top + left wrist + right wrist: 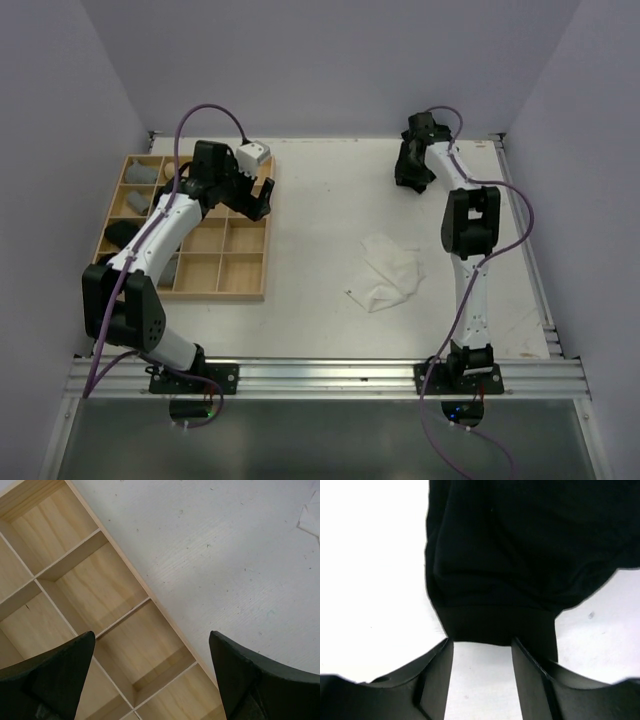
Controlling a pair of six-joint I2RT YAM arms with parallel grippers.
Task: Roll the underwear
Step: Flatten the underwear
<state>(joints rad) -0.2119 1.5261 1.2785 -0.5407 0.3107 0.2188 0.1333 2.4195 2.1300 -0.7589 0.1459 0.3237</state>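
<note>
White underwear [392, 272]: 1 piece, lying crumpled and unrolled near the middle of the worktop [320, 200], well apart from both arms.

Black underwear [520, 555]: 1 piece, lying at the far right corner. Its band is meeting the tips of the right end effector [482, 647], which is standing about half closed. It is not pinching cloth.

Grey rolls [140, 172]: at least 2 are sitting in the left-hand compartments of the wooden tray [215, 294], with 1 dark roll [120, 235] nearer the arms. The arm may be hiding more.

Left end effector [152, 639]: hanging wide and carrying nothing above the tray's right-hand compartments.

Progress, as judged: some rolling is done, and at least 2 garments are waiting.

Surroundings: the pale, scuffed worktop is sitting between lilac walls [330, 60] on 3 sides, with a metal rail [330, 375] running along the near edge.
</note>
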